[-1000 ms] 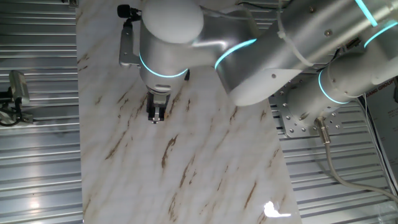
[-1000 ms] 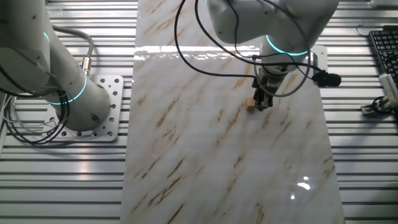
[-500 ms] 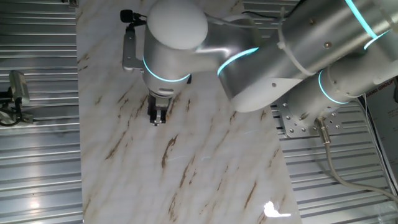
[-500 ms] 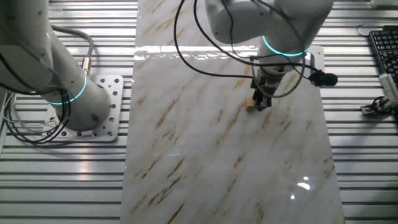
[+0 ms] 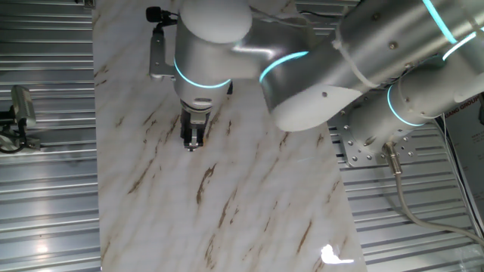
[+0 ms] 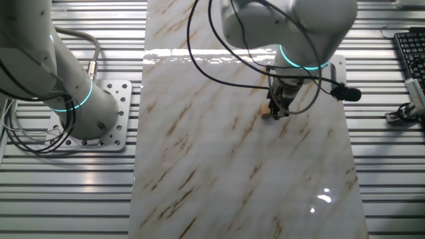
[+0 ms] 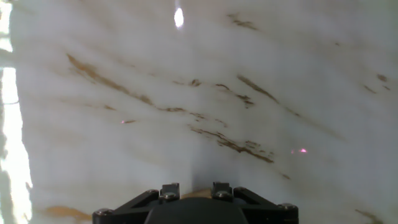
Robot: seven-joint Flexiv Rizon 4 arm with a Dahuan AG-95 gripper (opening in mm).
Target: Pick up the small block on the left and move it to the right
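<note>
The tool (image 6: 274, 114) hangs straight down just over the marble bench (image 6: 219, 172), its fingers drawn narrow around the small block (image 6: 267, 115), which shows as a tan speck at the tips, apparently gripped for carrying, though contact is too small to confirm.

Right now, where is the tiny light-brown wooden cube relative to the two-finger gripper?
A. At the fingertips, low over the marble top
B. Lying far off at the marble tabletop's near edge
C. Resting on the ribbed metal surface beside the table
A: the tiny light-brown wooden cube shows right at the tips of the two-finger gripper, down near the marble tabletop.
</note>
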